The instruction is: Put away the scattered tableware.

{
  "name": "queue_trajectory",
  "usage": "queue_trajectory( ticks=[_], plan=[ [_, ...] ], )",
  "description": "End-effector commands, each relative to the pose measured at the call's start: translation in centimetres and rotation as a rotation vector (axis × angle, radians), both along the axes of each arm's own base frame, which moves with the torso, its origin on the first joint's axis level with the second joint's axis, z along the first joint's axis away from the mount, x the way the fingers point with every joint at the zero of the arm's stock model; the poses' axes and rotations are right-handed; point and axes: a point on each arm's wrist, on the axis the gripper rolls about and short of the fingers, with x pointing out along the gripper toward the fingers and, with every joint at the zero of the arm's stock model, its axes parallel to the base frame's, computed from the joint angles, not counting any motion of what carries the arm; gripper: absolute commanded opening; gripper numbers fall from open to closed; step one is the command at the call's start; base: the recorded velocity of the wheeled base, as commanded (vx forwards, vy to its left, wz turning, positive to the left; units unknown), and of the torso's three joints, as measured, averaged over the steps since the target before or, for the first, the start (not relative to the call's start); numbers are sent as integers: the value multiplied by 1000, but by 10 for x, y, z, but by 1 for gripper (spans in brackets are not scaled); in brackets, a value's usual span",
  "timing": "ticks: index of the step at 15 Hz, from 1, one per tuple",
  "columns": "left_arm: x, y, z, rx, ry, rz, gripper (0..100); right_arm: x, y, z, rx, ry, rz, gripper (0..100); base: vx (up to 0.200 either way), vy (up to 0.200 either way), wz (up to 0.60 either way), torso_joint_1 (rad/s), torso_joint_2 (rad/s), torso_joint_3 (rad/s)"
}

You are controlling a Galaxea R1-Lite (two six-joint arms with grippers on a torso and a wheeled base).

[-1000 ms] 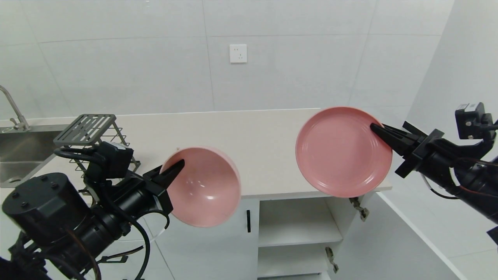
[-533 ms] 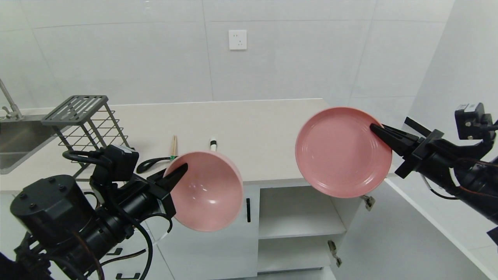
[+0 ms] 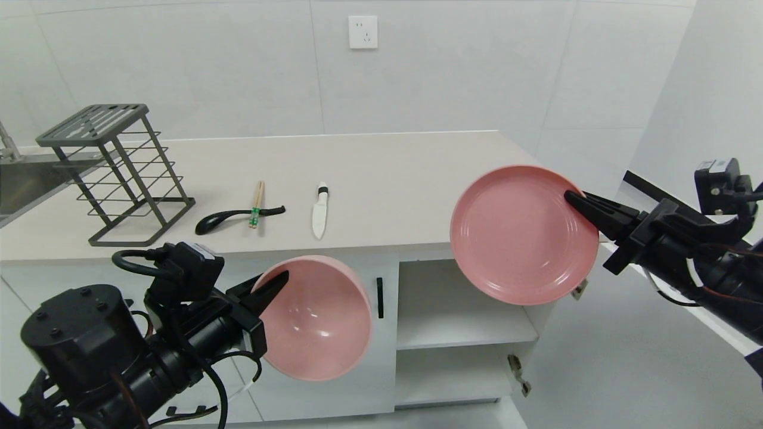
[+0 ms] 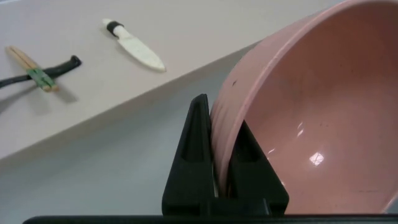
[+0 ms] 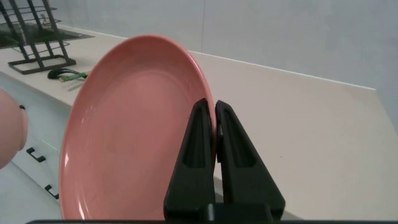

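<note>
I'm getting bright, even light from overhead; soft shadows beneath the rack (image 3: 92, 122) on the surface (image 3: 405, 179), and small glare spots inside the pink bowl (image 3: 316, 322).

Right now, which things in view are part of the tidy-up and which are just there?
Job: bowl in left gripper; plate in right gripper; spoon, chopsticks and knife on the counter; probably the rack and open cabinet as places to stow.
Just there: socket, sink.
</note>
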Motion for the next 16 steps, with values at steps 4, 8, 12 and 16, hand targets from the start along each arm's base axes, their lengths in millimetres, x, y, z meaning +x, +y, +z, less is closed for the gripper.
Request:
queue_trajectory(
  ticks=[4,8,12,16],
  plan=[
    [-5,2,-5,20,23,0,0,0,1,0,0,0,3,0,0,0,0,-259,486,233],
    [-10,7,-2,13,13,11,0,2,1,-5,-5,17,3,0,0,0,0,-259,470,212],
    [-15,10,-4,11,32,12,0,1,3,-10,-17,34,9,0,0,0,0,-251,386,165],
    [-14,10,-3,-2,35,15,0,8,4,-26,-52,78,5,0,0,0,0,-256,338,117]
  ],
)
